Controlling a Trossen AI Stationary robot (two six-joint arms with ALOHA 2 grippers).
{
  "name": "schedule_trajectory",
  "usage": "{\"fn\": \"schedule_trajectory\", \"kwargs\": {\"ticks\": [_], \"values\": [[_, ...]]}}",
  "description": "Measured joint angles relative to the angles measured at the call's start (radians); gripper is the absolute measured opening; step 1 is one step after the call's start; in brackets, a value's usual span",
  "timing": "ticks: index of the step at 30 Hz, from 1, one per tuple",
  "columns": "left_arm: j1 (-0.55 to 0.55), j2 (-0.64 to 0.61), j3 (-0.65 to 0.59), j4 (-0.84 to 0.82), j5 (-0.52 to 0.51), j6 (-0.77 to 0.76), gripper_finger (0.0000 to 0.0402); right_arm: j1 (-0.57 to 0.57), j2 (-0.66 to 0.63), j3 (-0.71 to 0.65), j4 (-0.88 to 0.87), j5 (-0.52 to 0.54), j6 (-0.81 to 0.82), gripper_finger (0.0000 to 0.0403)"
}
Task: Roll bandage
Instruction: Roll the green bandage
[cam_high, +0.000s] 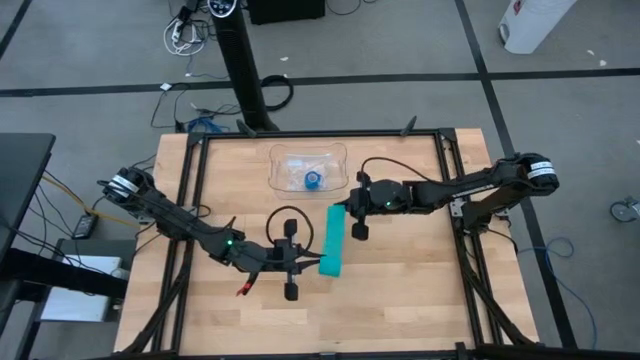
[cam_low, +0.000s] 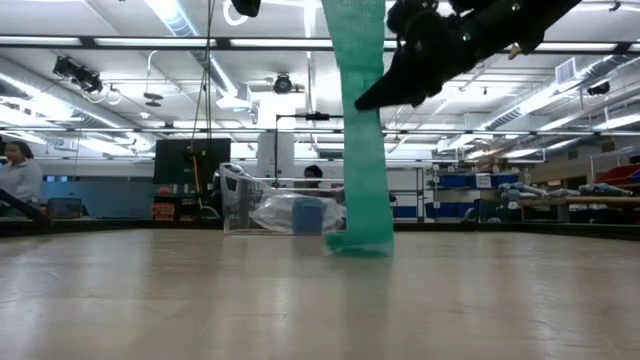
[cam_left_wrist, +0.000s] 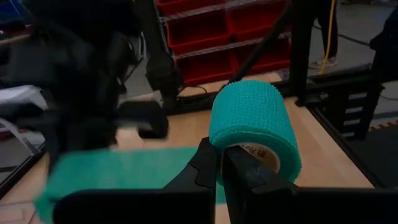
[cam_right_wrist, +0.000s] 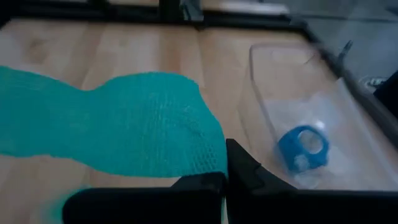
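A teal bandage (cam_high: 333, 240) stretches across the middle of a wooden table (cam_high: 400, 300), held at both ends by two dark robot arms. In the high view the left gripper (cam_high: 302, 263) sits near the table's front centre, its fingers pressed together on the rolled end of the bandage; the left wrist view shows that roll (cam_left_wrist: 254, 124) as a stubby teal cylinder with a pale core, pinched at its lower edge between the two dark fingers (cam_left_wrist: 205, 165), the flat strip trailing off beside it. The right gripper (cam_high: 351, 215) reaches in from the table's right side and pinches the strip's far end, nearer the tray; in the right wrist view its fingers (cam_right_wrist: 245, 165) are closed on the edge of the mesh fabric (cam_right_wrist: 124, 121), which spreads in a wavy sheet above the wood. In the low view the strip (cam_low: 362, 120) hangs as a tall vertical band from above the picture's top edge, past the raised right gripper (cam_low: 400, 85), down to the tabletop.

Behind the bandage, at the table's back centre, stands a clear plastic tray (cam_high: 283, 160). Inside it lies a small blue roll (cam_high: 313, 180) with a pale centre, resting close to the tray's front wall; the right wrist view shows the same roll (cam_right_wrist: 303, 148) lying on the tray's floor, close to the near wall. The tray (cam_low: 245, 205) shows in the low view just behind the hanging strip. A person (cam_low: 18, 175) stands in the room beyond the table.
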Motion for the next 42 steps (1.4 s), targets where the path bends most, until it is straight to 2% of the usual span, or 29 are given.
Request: {"fn": "schedule_trajectory", "kwargs": {"ticks": [14, 22, 33, 42], "values": [[0.022, 0.041, 0.000, -0.041, 0.004, -0.027, 0.0016, -0.004, -0.148, 0.000, -0.033, 0.030, -0.073, 0.0000], [0.041, 0.122, 0.000, -0.031, 0.023, -0.055, 0.0016, -0.003, -0.159, 0.068, -0.101, 0.030, -0.098, 0.0000], [0.053, 0.121, -0.001, -0.156, 0.015, -0.113, 0.0016, 0.047, -0.164, 0.132, -0.158, 0.069, -0.180, 0.0000], [0.052, 0.121, -0.001, -0.146, 0.015, -0.140, 0.0016, 0.100, -0.235, 0.132, -0.169, 0.110, -0.213, 0.0000]]}}
